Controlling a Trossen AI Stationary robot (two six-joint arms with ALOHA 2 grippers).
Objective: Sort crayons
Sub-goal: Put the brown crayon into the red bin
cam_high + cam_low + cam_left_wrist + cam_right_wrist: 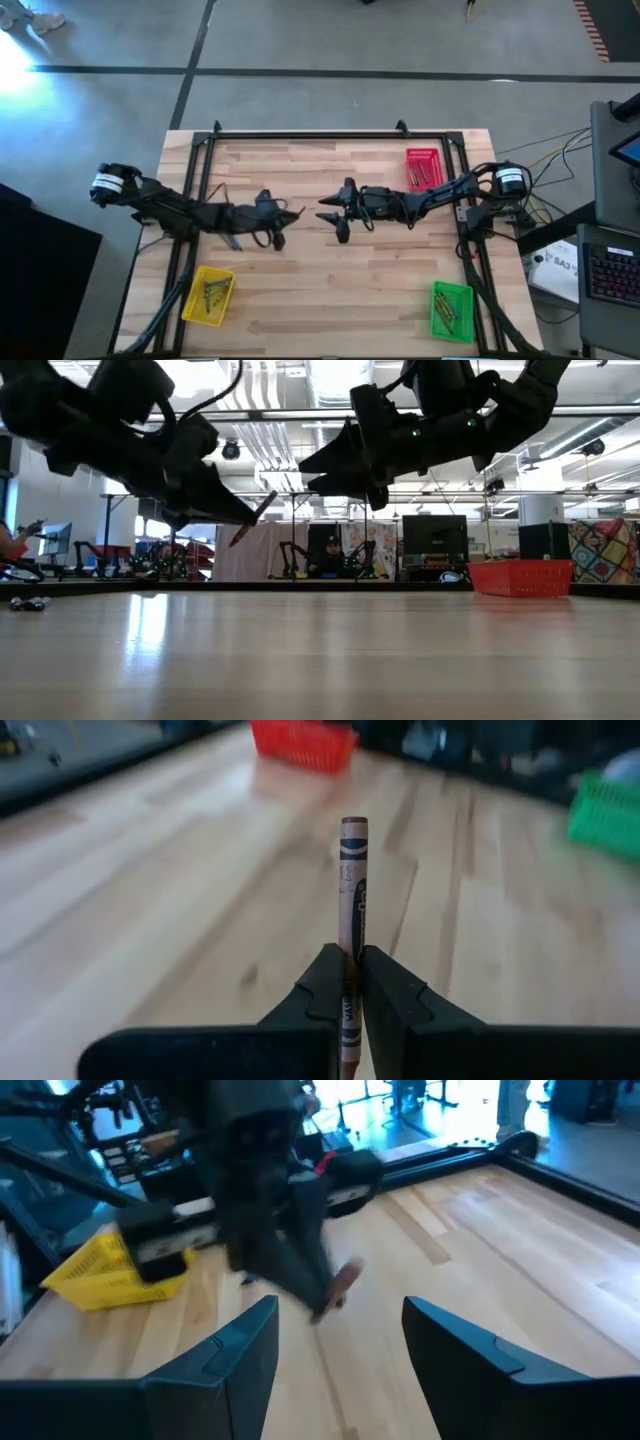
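A brown crayon (pixel 352 885) is held in my left gripper (pixel 350 982), which hangs over the middle of the wooden table (pixel 300 290), left of centre; the crayon also shows in the low view (pixel 255 518). My right gripper (pixel 340 1355) stands open just right of it, facing it, with nothing between its fingers (pixel 335 215). Other crayons lie in the yellow tray (pixel 208 296), the green tray (pixel 451 310) and the red tray (pixel 422 168). My left gripper pinches the brown crayon between its two fingers (pixel 318 988), on its paper-wrapped shaft below the middle (pixel 349 958). The fingers slant down from the table's left and lie across the crayon. The crayon is lifted clear of the table, tilted, with its longer end rising past the fingertips.
The yellow tray sits near the front left, the green tray at the front right, the red tray (pixel 520 576) at the far right. A black frame (pixel 330 133) runs along the table's far and side edges. Bare wood lies between the trays.
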